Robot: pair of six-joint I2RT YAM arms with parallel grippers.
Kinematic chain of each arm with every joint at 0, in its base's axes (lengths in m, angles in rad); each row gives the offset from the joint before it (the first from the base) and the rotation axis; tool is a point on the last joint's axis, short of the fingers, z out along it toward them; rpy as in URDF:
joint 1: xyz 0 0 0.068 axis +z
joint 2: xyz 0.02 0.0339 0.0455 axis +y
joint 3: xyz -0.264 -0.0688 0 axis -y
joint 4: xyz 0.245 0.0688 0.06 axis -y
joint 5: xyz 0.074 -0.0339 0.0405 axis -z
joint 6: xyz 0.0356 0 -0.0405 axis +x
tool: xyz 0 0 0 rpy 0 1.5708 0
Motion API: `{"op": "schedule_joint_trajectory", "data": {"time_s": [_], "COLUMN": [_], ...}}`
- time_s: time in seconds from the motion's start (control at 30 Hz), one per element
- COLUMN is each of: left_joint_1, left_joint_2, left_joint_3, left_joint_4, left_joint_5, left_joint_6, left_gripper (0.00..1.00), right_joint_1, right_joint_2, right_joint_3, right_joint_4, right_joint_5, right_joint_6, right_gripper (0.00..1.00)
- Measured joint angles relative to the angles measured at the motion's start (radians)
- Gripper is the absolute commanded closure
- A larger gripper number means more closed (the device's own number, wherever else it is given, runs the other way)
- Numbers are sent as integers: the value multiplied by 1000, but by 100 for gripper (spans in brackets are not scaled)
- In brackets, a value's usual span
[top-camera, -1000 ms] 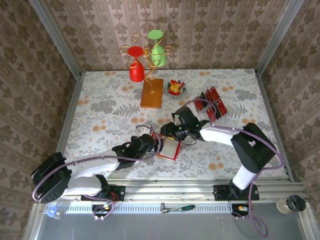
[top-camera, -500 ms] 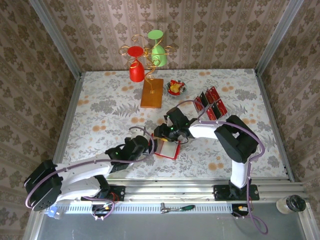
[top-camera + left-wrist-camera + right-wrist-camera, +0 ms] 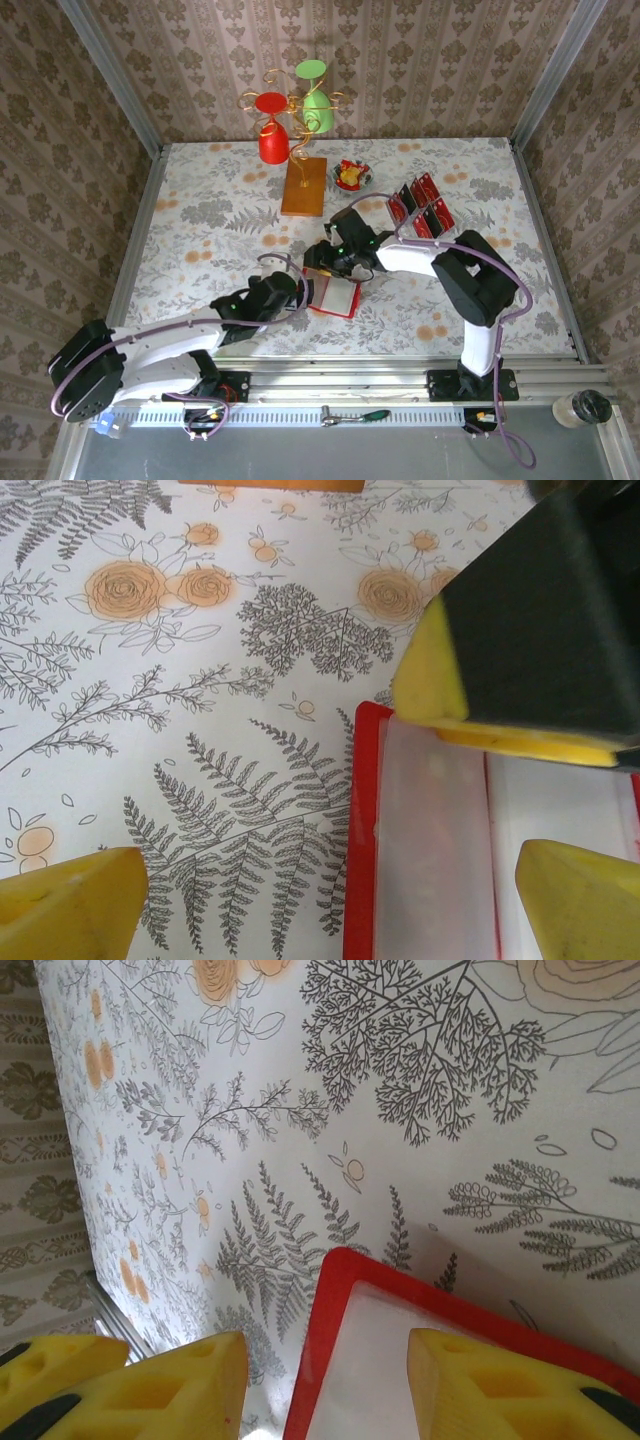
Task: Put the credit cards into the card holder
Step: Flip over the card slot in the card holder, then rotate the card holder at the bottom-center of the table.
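Right tool (image 3: 328, 1348), half open, straddles the card holder's (image 3: 432, 865) corner; left tool (image 3: 332, 858) gapes over its edge.

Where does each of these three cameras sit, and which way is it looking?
Top external: fixed above and behind, looking down on the table; the left arm and right arm show, bases nearest.
Left wrist: on the left arm, looking down; yellow left fingertips show.
Right wrist: on the right arm, looking down aslant; yellow right fingertips show.
All three share the red card holder.
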Motion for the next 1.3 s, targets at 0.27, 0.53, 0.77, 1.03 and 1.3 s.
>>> {"op": "schedule_joint_trajectory", "data": {"time_s": [0.27, 0.53, 0.77, 1.03, 1.3], "left_joint_1": [26, 47, 60, 60, 61], "left_joint_2": [89, 203, 272, 304, 304], "left_joint_3": [11, 95, 145, 154, 154], "left_joint_4": [4, 12, 20, 20, 20], "left_joint_5": [12, 37, 49, 54, 54], "left_joint_6": [12, 58, 89, 96, 95], "left_gripper": [2, 0, 0, 0, 0], "right_joint_1": [-37, -39, -2, 7, -40], "right_joint_2": [-204, -413, -428, -378, -358], "right_joint_3": [-38, -151, -269, -290, -290], "right_joint_4": [-123, -345, -407, -363, -345], "right_joint_5": [66, 273, 315, 315, 320], "right_joint_6": [-75, -203, -225, -223, -233], "right_gripper": [53, 49, 50, 78, 100]}}
